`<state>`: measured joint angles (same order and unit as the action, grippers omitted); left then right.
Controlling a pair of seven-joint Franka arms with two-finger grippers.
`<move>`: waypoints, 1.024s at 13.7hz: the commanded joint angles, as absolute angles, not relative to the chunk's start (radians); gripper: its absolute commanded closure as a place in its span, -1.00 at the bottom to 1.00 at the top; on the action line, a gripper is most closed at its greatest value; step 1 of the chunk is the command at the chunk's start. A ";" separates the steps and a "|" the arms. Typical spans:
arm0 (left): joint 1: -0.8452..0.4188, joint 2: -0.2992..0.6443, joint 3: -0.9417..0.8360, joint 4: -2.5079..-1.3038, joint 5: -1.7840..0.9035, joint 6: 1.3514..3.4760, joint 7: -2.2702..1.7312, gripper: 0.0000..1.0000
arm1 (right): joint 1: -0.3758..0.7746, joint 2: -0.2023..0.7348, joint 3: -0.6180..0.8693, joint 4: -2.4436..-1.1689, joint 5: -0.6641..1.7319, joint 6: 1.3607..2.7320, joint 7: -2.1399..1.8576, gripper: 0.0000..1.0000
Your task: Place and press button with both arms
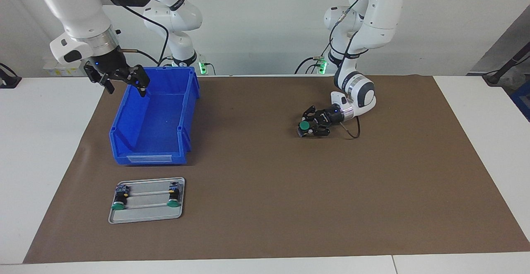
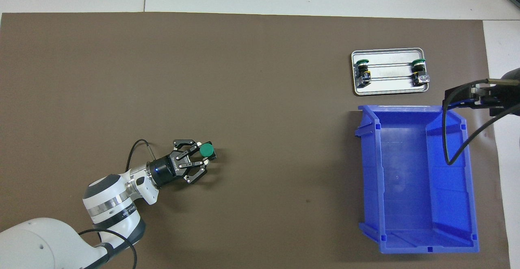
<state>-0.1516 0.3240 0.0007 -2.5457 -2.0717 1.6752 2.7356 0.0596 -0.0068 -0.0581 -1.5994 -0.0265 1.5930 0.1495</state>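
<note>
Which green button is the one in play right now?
Start at the brown mat, toward the left arm's end. The left end effector is low there, opening around the button. The other two green buttons lie in the metal tray; this one sits between fingers.

We see a white tabletop (image 1: 45, 150) covered across its middle by a brown mat (image 1: 290, 183). On the mat toward the right arm's end sits a blue bin (image 1: 155, 121), and just beside it, farther from the robots, lies a grey metal tray (image 1: 147, 216).
</note>
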 commanded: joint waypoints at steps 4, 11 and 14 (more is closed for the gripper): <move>-0.161 0.314 0.009 -2.583 -2.080 1.689 2.832 -0.13 | 0.064 -0.032 -0.069 -1.628 -0.023 1.600 0.129 -1.00; -0.163 0.314 0.008 -2.582 -2.080 1.703 2.813 -0.99 | 0.064 -0.032 -0.069 -1.628 -0.023 1.600 0.129 -1.00; -0.164 0.314 0.006 -2.579 -2.080 1.701 2.800 -0.99 | 0.064 -0.032 -0.069 -1.628 -0.023 1.600 0.129 -1.00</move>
